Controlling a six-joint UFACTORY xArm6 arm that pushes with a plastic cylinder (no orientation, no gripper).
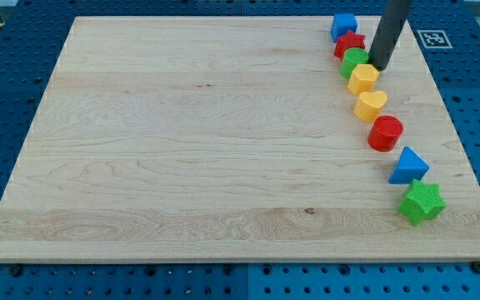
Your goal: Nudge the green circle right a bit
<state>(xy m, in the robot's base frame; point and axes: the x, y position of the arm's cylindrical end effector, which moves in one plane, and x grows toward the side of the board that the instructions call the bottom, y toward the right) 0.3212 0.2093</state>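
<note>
- The wooden board (pixel 223 133) lies on a blue table with holes (pixel 7 100), and it fills most of the view.
- All the blocks stand in one curved row along the view's right side of the board.
- At the top of the row is a blue block (pixel 343 25); I cannot tell its exact shape.
- Just below it is a red block (pixel 349 43), partly hidden by its neighbours.
- The green circle (pixel 355 60) comes next. It touches the red block above and the yellow block (pixel 362 79) below, which covers part of it.
- Under that is a yellow heart (pixel 371 105), then a red cylinder (pixel 385 133), close together.
- Lower are a blue triangle (pixel 409 166) and a green star (pixel 422 202), near the board's bottom right corner.
- My tip (pixel 381 66) is at the end of the dark rod (pixel 392 29), which enters from the view's top edge.
- The tip stands just to the view's right of the green circle and looks to be touching it or nearly so; it is also just above the yellow block.
- The arm has no pincer, only this rod, so there is nothing released or clenched to report.
- A small black and white marker (pixel 434 38) sits on the table beyond the board's top right corner.
</note>
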